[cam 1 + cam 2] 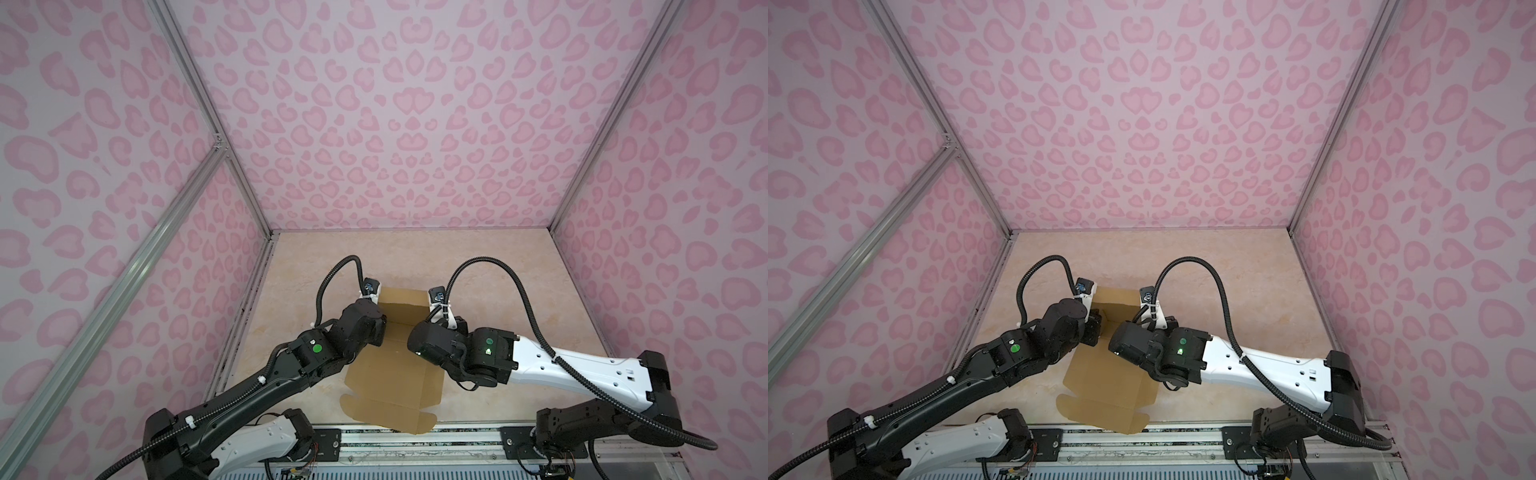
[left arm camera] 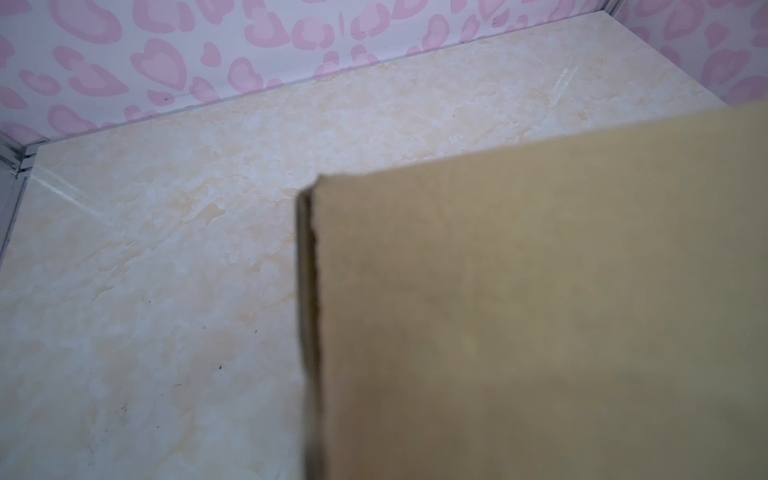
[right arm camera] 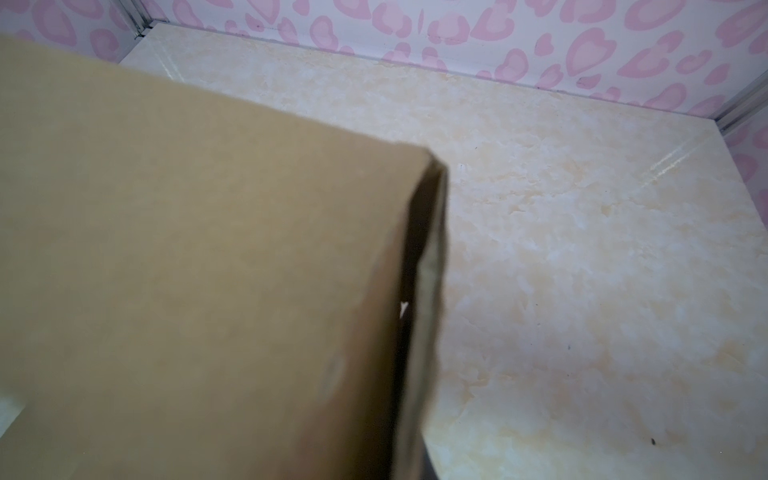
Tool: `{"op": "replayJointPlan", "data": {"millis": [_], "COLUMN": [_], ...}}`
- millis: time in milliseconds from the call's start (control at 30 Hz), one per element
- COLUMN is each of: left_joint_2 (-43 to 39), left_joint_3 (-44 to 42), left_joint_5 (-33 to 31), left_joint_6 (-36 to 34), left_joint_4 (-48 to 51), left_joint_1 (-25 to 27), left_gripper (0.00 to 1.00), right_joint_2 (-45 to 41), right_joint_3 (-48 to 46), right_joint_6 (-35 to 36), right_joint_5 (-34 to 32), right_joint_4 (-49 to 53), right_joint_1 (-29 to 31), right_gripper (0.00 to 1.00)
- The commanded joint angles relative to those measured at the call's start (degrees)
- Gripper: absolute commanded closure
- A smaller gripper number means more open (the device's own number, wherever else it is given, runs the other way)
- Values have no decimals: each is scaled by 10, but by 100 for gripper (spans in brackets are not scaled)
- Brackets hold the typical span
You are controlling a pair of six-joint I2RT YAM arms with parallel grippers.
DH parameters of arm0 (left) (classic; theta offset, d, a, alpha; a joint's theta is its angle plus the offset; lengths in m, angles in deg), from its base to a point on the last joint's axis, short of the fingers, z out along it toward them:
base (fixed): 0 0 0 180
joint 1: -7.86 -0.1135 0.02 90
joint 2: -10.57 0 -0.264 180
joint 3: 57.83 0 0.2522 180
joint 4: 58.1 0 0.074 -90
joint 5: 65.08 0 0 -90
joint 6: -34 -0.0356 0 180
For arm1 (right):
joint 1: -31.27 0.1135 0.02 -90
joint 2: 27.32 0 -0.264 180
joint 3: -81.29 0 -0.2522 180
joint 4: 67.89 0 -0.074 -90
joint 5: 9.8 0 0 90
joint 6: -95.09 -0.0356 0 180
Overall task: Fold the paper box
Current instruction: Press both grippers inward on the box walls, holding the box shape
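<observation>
The paper box [image 1: 395,374] [image 1: 1108,374] is brown cardboard held up off the table, and its near panel with rounded tabs [image 1: 386,411] is flat. Its far end stands up as a wall [image 1: 405,299] between my two wrists. My left gripper [image 1: 379,309] sits at that wall's left corner and my right gripper [image 1: 432,316] at its right corner; in both top views the wrists hide the fingers. In the left wrist view, the doubled cardboard edge [image 2: 309,332] runs straight down to where the jaws are. The right wrist view shows the same for a folded edge [image 3: 424,291]. Both grippers are shut on the cardboard.
The marble-look tabletop [image 1: 498,270] is boxed in by pink heart-patterned walls [image 1: 395,124] at the back and on both sides. An aluminium rail [image 1: 415,442] with both arm bases runs along the front edge, and the box's front tab overlaps it in the top views.
</observation>
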Motion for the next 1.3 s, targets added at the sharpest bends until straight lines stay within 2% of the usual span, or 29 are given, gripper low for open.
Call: {"op": "replayJointPlan", "data": {"millis": [0,333,700,1267], "left_joint_2": [1,-30,-63,-122], "left_joint_3": [4,-20,-38,-71], "left_joint_5": [-3,-30,-50,-34], "left_joint_6": [2,41,89,132], "left_joint_4": [1,4,29,37], "left_joint_1": [2,4,3,-19], "left_gripper": [96,96,97,97], "right_joint_2": [6,15,11,-20], "right_joint_3": [7,16,18,-4], "right_joint_6": [-1,0,23,60], "right_joint_5": [14,28,43,71], "right_joint_4": [-27,-36,-78,-139], "right_joint_1": [6,17,40,64], "right_gripper": [100,100,95,93]}}
